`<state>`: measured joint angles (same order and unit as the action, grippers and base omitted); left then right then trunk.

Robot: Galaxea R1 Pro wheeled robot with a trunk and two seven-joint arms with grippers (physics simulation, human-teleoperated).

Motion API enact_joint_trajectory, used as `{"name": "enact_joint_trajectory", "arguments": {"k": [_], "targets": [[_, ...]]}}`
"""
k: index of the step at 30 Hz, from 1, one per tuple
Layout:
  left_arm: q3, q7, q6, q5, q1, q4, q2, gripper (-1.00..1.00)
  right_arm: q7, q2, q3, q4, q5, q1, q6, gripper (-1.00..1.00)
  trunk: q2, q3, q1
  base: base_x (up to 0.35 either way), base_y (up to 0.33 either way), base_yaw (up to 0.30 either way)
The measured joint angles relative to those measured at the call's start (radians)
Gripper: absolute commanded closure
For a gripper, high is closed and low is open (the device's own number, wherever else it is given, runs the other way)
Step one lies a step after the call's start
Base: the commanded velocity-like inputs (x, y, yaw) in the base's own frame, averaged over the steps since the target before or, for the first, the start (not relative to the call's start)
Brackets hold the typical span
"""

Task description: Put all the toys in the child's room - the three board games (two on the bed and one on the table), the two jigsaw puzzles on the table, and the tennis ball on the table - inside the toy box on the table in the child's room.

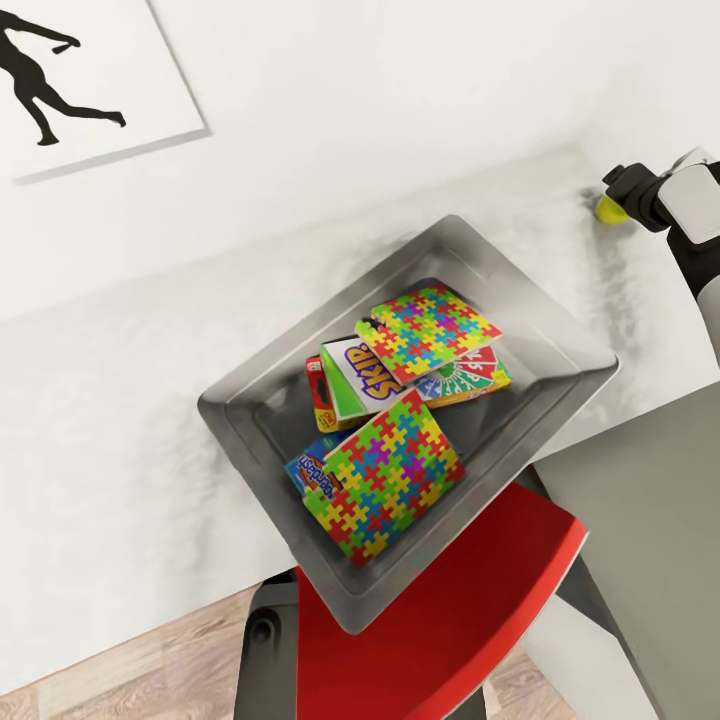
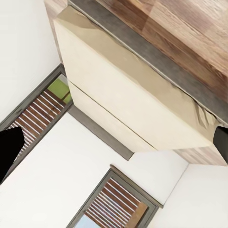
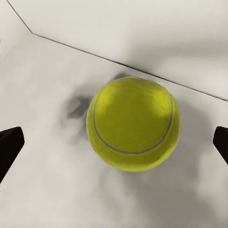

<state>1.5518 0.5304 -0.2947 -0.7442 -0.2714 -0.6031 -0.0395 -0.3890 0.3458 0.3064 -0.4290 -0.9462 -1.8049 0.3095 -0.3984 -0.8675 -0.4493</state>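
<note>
the tennis ball (image 3: 133, 124) rests on the white tabletop (image 1: 120, 420) near the wall, between the spread fingers of the right tool (image 3: 114, 142), which is open and not touching it. in the head view the ball (image 1: 608, 209) peeks out beside that tool (image 1: 622, 190), apart from the grey toy box (image 1: 560, 345). the box holds two jigsaw puzzles (image 1: 388, 474) lying over board games (image 1: 352, 376). the left wrist view shows a bed (image 2: 133, 90), slatted windows (image 2: 40, 111) and the left tool (image 2: 114, 145), also open and holding nothing.
</note>
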Motion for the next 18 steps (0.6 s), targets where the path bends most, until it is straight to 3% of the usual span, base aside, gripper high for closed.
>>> {"name": "enact_joint_trajectory", "arguments": {"k": [18], "targets": [[0.0, 0.0, 0.001, 0.0, 0.006, 0.0, -0.001, -1.0, 0.003, 0.0, 0.001, -0.002, 0.0, -0.019, -0.004, -1.0, 0.0, -0.007, 0.0, 0.0, 0.0, 0.0]]}}
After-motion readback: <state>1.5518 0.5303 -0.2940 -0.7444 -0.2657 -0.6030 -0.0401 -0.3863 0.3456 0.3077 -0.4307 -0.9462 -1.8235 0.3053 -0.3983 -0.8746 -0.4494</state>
